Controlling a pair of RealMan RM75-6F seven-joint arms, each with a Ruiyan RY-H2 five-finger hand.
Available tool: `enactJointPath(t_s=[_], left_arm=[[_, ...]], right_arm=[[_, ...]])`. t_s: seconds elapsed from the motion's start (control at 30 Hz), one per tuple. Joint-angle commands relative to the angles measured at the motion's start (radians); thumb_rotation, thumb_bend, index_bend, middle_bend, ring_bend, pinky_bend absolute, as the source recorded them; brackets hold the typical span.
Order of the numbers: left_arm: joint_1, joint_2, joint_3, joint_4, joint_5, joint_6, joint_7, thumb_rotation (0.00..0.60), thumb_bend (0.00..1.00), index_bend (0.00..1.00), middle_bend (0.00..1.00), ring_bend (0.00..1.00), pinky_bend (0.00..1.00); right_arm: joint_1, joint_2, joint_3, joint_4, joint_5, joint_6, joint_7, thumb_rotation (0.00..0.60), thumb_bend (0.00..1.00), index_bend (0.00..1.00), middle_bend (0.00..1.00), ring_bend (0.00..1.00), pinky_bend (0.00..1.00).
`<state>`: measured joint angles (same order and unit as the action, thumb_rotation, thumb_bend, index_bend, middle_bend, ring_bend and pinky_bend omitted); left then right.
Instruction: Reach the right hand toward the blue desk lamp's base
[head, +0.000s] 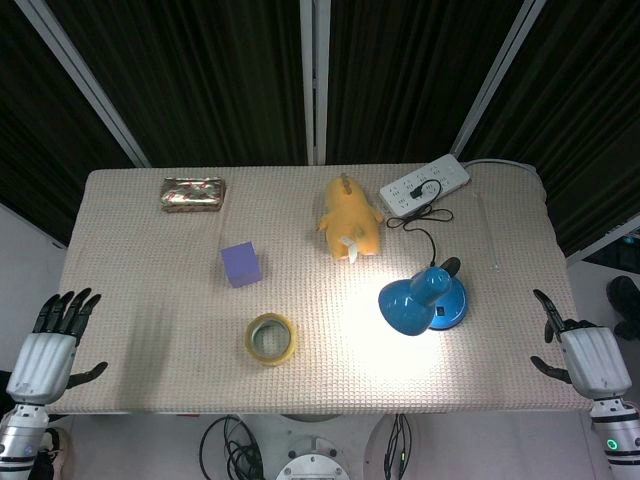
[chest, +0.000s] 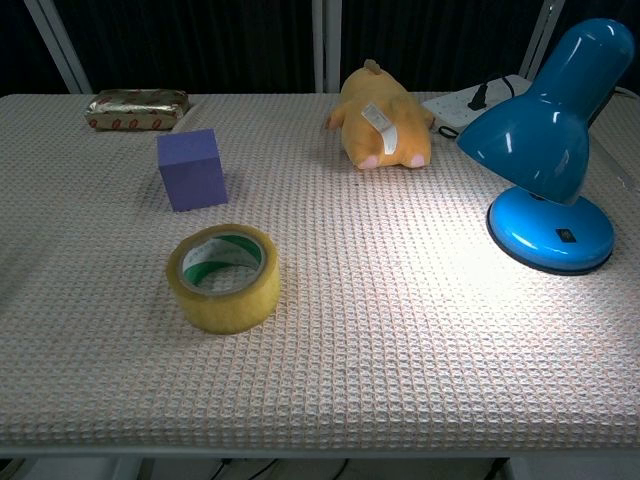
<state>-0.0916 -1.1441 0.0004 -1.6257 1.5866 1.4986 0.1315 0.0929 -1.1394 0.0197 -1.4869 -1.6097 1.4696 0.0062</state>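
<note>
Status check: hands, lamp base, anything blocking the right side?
Left hand open, right hand pointing, off the table edge. Lamp base untouched, lamp lit. Nothing between right hand and base.

place: lab test rig | cues: black curtains (head: 220, 80), cloth-covered table (head: 150, 300), power strip (head: 424, 184)

Sharp, evenly exposed; bright pool cast by lit blue desk lamp (head: 425, 298) on worktop (head: 150, 330), dark curtains behind, soft shadows.

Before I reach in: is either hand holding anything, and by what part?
Nothing is held. Left hand is open and right hand is pointing, off the table's edges.
</note>
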Motion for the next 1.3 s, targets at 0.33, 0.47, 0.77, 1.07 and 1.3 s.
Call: enactJointPath(t_s=[0.33, 0.47, 0.77, 1.07, 1.3], left_arm=[[0.007, -0.004, 0.008, 0.004, 0.002, 0.004, 0.0, 0.6, 0.1, 0.05, 0.01, 0.0, 0.0], [0.012, -0.001, 0.008, 0.005, 0.0, 0.011, -0.007, 0.6, 0.1, 0.05, 0.01, 0.0, 0.0], [0.018, 0.007, 0.005, 0.013, -0.015, 0.013, -0.025, 0.6, 0.1, 0.05, 0.01, 0.0, 0.0], [0.015, 0.006, 0.001, 0.024, -0.023, 0.004, -0.042, 0.6, 0.1, 0.05, 0.01, 0.0, 0.0], [0.017, 0.004, 0.002, 0.037, -0.033, -0.001, -0.053, 0.6, 0.1, 0.05, 0.01, 0.0, 0.0]], right_arm=[[0.09, -0.036, -0.033, -0.073, -0.008, -0.18, -0.098, 0.6, 0.25, 0.0, 0.93, 0.99, 0.97], [0.136, -0.062, -0.03, -0.091, 0.045, -0.291, -0.161, 0.6, 0.29, 0.0, 0.93, 0.99, 0.97], [0.214, -0.114, -0.01, -0.09, 0.169, -0.453, -0.287, 0.6, 0.37, 0.0, 0.93, 0.99, 0.97], [0.257, -0.138, 0.001, -0.113, 0.265, -0.51, -0.383, 0.6, 0.44, 0.0, 0.93, 0.99, 0.97], [0.27, -0.151, -0.005, -0.111, 0.315, -0.527, -0.398, 0.6, 0.44, 0.0, 0.93, 0.99, 0.97]])
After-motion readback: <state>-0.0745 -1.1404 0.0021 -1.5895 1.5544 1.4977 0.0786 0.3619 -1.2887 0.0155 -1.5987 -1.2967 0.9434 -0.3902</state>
